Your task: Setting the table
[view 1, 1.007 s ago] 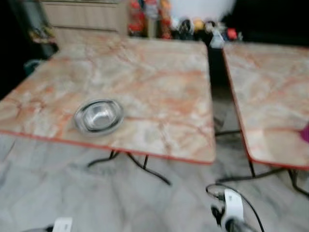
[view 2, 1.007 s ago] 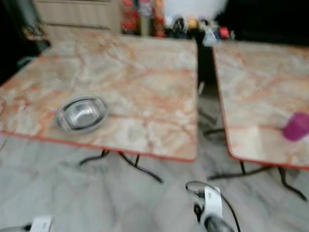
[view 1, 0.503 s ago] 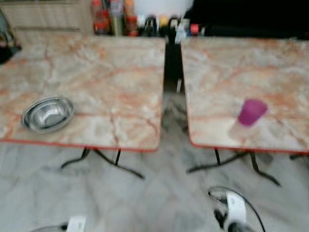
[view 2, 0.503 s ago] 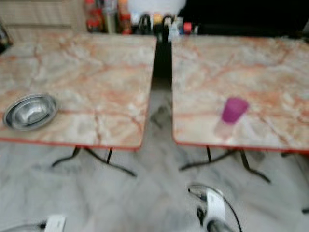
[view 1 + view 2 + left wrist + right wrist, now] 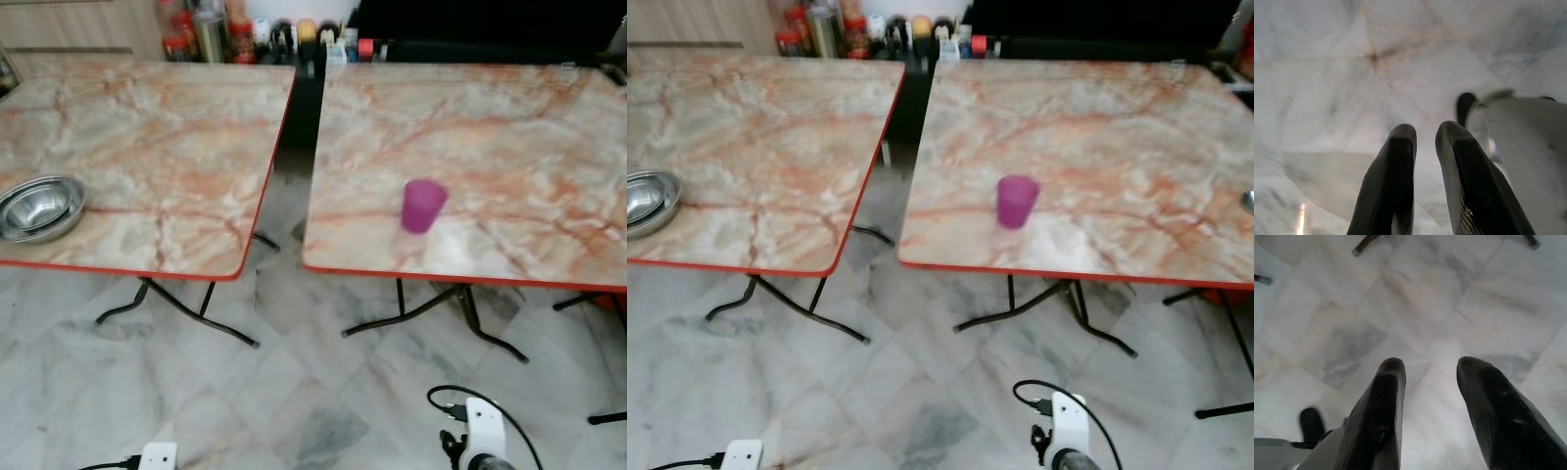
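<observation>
1. Nearest, both arms hang low over the marble floor (image 5: 294, 392), moving slowly while nothing is yet within reach. The left gripper (image 5: 1425, 142) has its fingers nearly together, with just a thin gap and nothing between them; the right gripper (image 5: 1432, 377) has its fingers spread apart, also empty.
2. Further on, the purple cup (image 5: 423, 206) stands upright near the front edge of the right worktop (image 5: 549, 147), probably left there for easy pickup.
3. Well to the left of the cup, across the gap between the worktops, a steel bowl (image 5: 39, 207) sits near the front edge of the left worktop (image 5: 157, 137), likely a place already set.
4. Beyond the cup, at the worktops' far edge, bottles and jars (image 5: 255, 37) are crowded against the wall, out of the way.
</observation>
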Controlling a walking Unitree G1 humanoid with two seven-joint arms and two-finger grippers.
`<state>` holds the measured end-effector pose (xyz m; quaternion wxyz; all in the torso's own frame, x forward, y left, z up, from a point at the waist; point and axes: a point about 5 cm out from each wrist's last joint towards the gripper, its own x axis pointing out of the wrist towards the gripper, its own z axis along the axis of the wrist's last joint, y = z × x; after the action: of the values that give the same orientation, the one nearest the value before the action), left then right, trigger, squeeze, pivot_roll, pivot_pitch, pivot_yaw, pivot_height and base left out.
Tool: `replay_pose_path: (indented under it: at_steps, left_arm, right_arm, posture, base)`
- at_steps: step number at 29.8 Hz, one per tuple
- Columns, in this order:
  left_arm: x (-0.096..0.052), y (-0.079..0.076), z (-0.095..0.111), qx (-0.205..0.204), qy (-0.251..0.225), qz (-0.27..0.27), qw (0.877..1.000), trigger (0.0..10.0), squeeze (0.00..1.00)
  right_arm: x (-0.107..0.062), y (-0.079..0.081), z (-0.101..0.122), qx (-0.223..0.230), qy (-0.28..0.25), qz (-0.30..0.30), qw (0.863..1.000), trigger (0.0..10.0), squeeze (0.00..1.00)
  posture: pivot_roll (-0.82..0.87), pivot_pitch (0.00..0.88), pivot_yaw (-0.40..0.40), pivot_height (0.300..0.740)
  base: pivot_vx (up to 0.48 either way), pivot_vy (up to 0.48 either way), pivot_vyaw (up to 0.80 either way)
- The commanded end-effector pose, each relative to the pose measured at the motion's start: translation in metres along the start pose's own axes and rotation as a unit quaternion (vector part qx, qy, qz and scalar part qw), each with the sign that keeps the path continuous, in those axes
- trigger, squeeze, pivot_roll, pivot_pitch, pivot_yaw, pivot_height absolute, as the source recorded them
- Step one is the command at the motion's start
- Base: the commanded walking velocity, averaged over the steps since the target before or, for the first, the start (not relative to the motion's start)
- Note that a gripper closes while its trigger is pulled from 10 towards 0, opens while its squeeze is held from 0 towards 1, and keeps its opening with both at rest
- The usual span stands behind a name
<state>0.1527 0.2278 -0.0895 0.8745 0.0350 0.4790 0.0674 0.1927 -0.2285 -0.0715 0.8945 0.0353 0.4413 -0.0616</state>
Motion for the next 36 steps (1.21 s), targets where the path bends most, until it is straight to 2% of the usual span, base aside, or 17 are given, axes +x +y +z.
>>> replay_pose_path:
  at_steps: [1,6,18,22,29,34,36]
  left_arm:
    - [-0.0022,0.0062,-0.0100,-0.002,0.017,0.007,1.000,10.0,0.00]
    - [-0.0023,0.0058,-0.0107,-0.003,0.018,0.007,1.000,10.0,0.00]
    - [-0.0031,0.0071,-0.0138,0.003,0.022,0.006,1.000,10.0,0.00]
    - [-0.0031,0.0067,-0.0142,0.003,0.025,0.003,1.000,10.0,0.00]
    - [-0.0022,0.0048,-0.0097,-0.021,0.013,0.000,1.000,10.0,0.00]
    - [-0.0021,0.0032,-0.0104,-0.014,0.017,-0.001,1.000,10.0,0.00]
    - [-0.0021,0.0030,-0.0104,-0.019,0.017,0.000,1.000,10.0,0.00]
  right_arm:
    - [0.0011,0.0072,0.0001,-0.006,0.001,0.011,1.000,10.0,0.00]
    - [0.0009,0.0067,-0.0012,0.000,0.003,0.010,1.000,10.0,0.00]
    - [0.0004,0.0068,-0.0041,0.002,0.005,0.009,1.000,10.0,0.00]
    - [0.0002,0.0075,-0.0050,0.006,0.004,0.008,1.000,10.0,0.00]
    - [0.0003,0.0073,-0.0041,0.012,-0.003,0.000,1.000,10.0,0.00]
    - [0.0003,0.0073,-0.0033,0.009,-0.008,-0.003,1.000,10.0,0.00]
    - [0.0001,0.0068,0.0004,-0.006,-0.026,-0.007,1.000,10.0,0.00]
  posture:
    - [0.00,0.127,-0.023,0.736]
    - [-0.01,0.123,-0.022,0.736]
    - [0.00,0.108,-0.014,0.736]
    - [0.00,0.105,-0.012,0.736]
    - [-0.01,0.109,-0.012,0.736]
    - [-0.01,0.109,-0.010,0.736]
    - [-0.03,0.109,-0.007,0.736]
  base:
    - [0.000,-0.416,0.47]
    - [0.000,-0.416,0.41]
    - [0.000,-0.410,0.00]
    - [0.000,0.000,0.00]
    - [0.000,0.000,0.00]
    - [0.000,0.000,0.00]
    - [0.000,0.000,0.00]
